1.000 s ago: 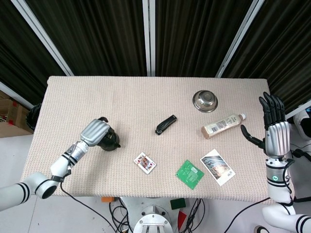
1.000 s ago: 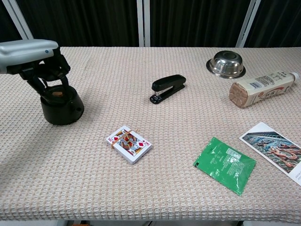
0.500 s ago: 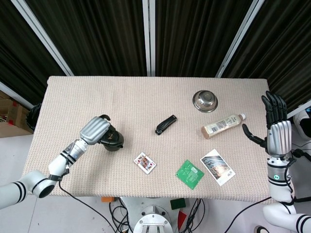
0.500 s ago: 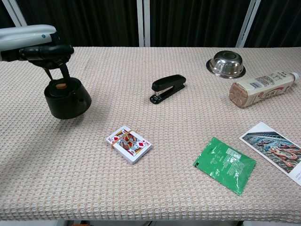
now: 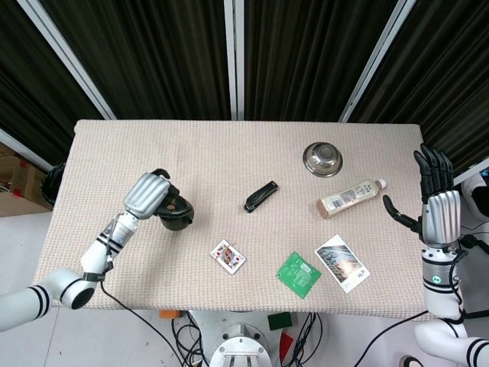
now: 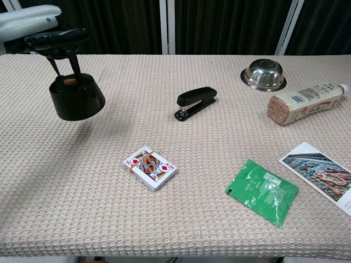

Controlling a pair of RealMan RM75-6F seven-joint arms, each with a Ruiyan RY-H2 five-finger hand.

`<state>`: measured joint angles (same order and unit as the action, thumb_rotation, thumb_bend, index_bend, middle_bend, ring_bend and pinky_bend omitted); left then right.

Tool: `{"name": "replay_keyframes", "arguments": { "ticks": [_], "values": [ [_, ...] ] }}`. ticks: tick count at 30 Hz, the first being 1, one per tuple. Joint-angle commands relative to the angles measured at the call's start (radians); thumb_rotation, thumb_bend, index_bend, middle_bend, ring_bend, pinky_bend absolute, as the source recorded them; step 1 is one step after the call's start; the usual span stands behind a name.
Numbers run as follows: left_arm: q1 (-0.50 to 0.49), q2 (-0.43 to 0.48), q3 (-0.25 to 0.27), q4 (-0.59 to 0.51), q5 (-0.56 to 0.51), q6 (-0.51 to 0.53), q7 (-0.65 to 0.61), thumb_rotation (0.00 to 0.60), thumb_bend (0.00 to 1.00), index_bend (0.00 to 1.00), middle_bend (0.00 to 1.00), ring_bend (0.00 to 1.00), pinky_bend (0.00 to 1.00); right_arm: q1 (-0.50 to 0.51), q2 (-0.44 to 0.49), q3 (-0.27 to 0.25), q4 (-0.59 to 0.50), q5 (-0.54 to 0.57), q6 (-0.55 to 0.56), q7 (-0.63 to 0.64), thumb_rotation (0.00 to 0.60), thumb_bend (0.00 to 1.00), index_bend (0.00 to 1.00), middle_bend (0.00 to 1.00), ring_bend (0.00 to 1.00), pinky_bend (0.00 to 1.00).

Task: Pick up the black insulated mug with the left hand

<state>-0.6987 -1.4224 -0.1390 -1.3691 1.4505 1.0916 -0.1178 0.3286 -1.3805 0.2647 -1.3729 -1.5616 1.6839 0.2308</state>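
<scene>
One thing matters on this desk [image 6: 181, 219], and my left hand [image 5: 147, 196] has it: the black teapot hangs under my fingers [image 6: 56, 39], which curl around its overhead handle, over the desk's left side and, judging by the shadow beneath it in the chest view, clear of the cloth. From the head view my palm covers most of the teapot, so I cannot tell exactly how the fingertips sit on the handle. I judge it a stiff, fairly heavy piece for its size, with smooth dark walls that could slip, and it looks slightly tilted in my hold. A grip on the overhead handle like this lets it swing; a wrap around the body would be steadier, though the wide base makes that a stretch. It should not break if it drops, but it would roll. My right hand [image 5: 436, 199] stands upright off the desk's right edge, fingers spread and holding nothing. A stapler [image 6: 195, 102] lies near the desk's middle, with playing cards [image 6: 151, 167] closer to the front edge, both well apart from the teapot.
</scene>
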Motion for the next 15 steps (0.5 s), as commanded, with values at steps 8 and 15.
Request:
{"name": "replay_keyframes", "arguments": {
  "ticks": [8, 15],
  "values": [
    [0.007, -0.076, -0.035, 0.093, -0.034, 0.056, 0.069, 0.051, 0.0, 1.0, 1.0, 1.0, 0.4, -0.001, 0.003, 0.003, 0.003, 0.006, -0.003, 0.005, 0.6, 0.22, 0.0, 0.01, 0.0, 0.0],
    [0.008, -0.104, -0.038, 0.124, -0.027, 0.08, 0.096, 0.166, 0.05, 1.0, 1.0, 1.0, 0.41, -0.003, 0.007, 0.002, 0.005, 0.006, -0.004, 0.009, 0.6, 0.22, 0.0, 0.01, 0.0, 0.0]
  ]
}}
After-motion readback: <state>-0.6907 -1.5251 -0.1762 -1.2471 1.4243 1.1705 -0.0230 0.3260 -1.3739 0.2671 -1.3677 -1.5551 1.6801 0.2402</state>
